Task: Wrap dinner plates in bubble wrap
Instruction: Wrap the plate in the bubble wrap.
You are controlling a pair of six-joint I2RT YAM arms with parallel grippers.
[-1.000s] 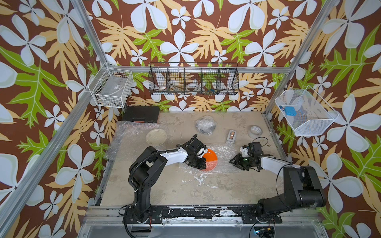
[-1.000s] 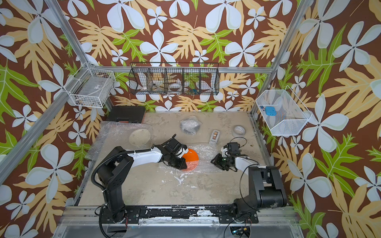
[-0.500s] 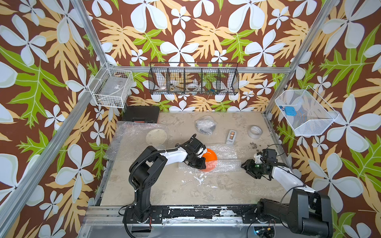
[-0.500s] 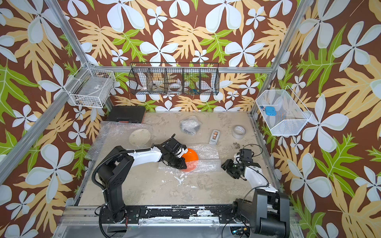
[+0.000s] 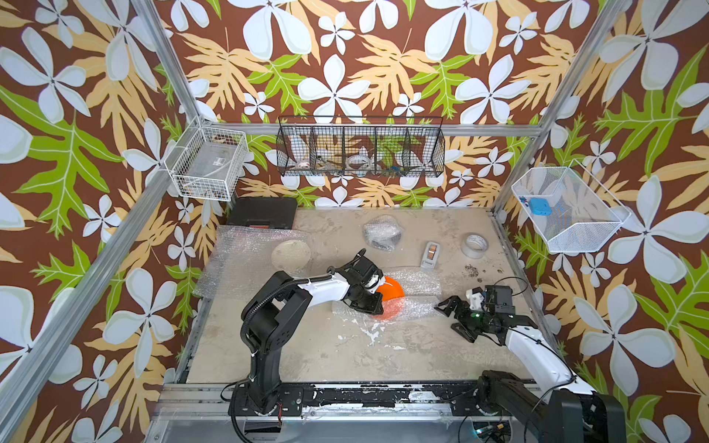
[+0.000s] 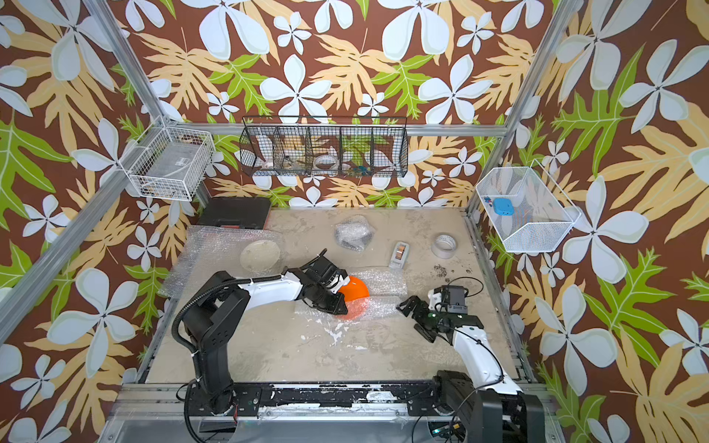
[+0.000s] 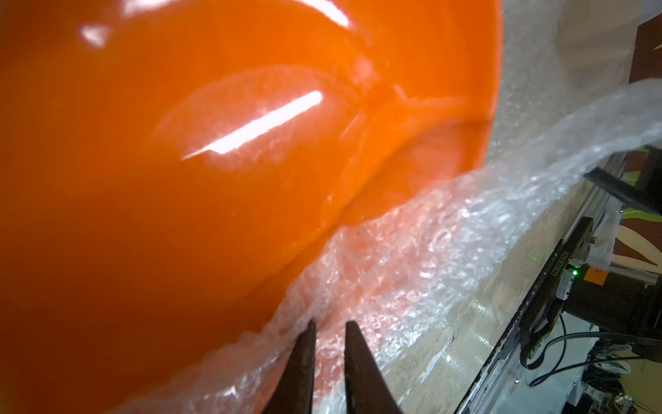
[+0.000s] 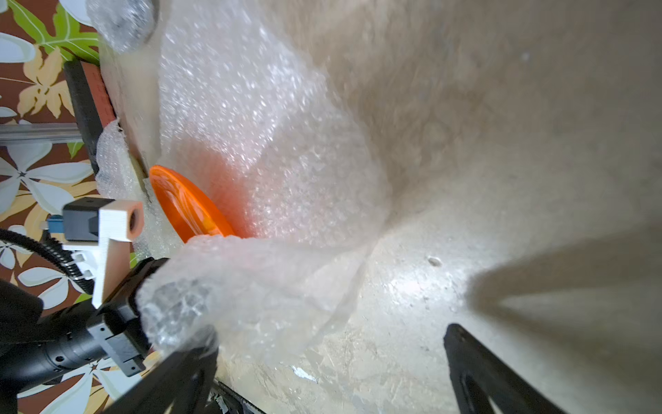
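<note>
Two grippers flank the orange plate (image 5: 392, 294) on the bubble wrap (image 5: 420, 283) mid-table. The left gripper (image 5: 378, 303), nearly closed, pinches a fold over it; the right gripper (image 5: 448, 319), spread wide and empty, sits just beside the sheet's right end.

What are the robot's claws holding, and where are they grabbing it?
The left claw pinches the clear bubble wrap sheet at its edge beside the shiny orange round plate. The right claw is open, holding nothing.
</note>
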